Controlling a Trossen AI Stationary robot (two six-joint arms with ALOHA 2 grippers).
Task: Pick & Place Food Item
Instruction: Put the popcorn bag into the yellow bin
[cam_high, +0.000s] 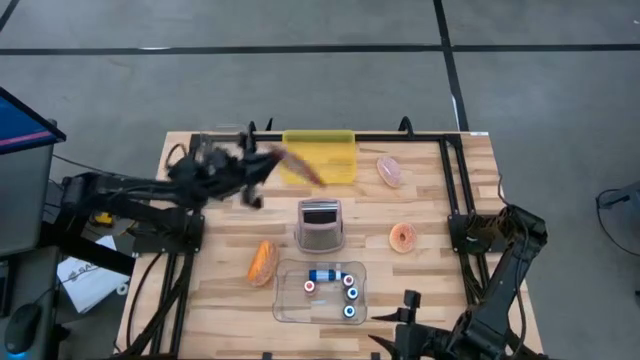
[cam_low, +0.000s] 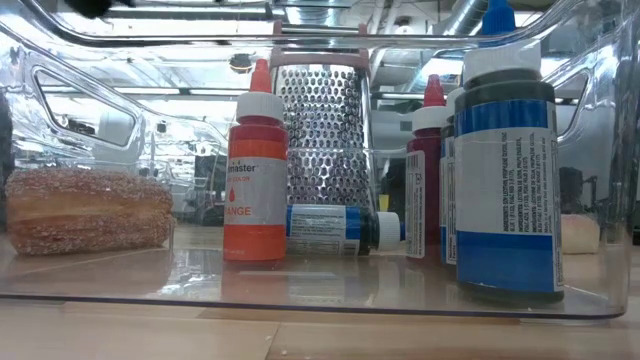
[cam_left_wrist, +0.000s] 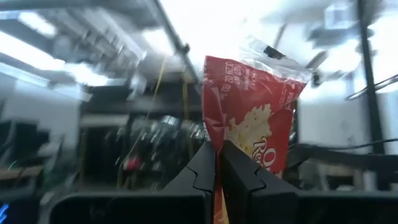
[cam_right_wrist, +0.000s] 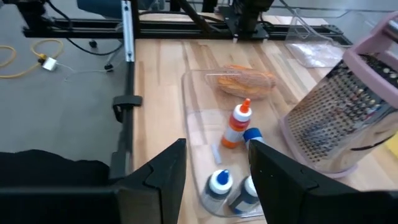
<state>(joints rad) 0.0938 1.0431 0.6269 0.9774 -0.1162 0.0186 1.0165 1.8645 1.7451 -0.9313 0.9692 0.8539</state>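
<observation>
Overhead, the left gripper (cam_high: 262, 165) hangs above the far-left part of the wooden table (cam_high: 420, 290), its fingers pinched on a red snack bag (cam_high: 300, 166) that stretches toward the yellow tray (cam_high: 335, 150) at the far edge. A metal grater (cam_high: 320, 226) stands at the middle of the table, with a clear plastic bin (cam_high: 285, 300) just in front of it holding small bottles. A sugared pastry (cam_high: 263, 262) lies left of the bin, a glazed donut (cam_high: 403, 237) right of the grater, and a pinkish wrapped item (cam_high: 389, 171) beside the tray. The right arm waits low at the near-right corner, its gripper (cam_high: 408, 318) close to the bin.

From table height, looking through the bin's clear wall, an orange-labelled bottle (cam_low: 256, 170) stands upright, a blue-labelled bottle (cam_low: 335, 229) lies on its side behind it, and a large dark-blue bottle (cam_low: 508, 170) stands at the right. The grater rises behind them and the pastry sits at the left.

Past the left wrist, the two dark fingers (cam_left_wrist: 239, 177) are pressed together on the lower edge of the red bag, which stands upright above them; its print looks like popcorn, though the picture is smeared.

Past the right wrist, the right gripper's fingers (cam_right_wrist: 163, 171) stand partly apart with nothing between them, looking down on the bin, its bottles and the grater alongside.
</observation>
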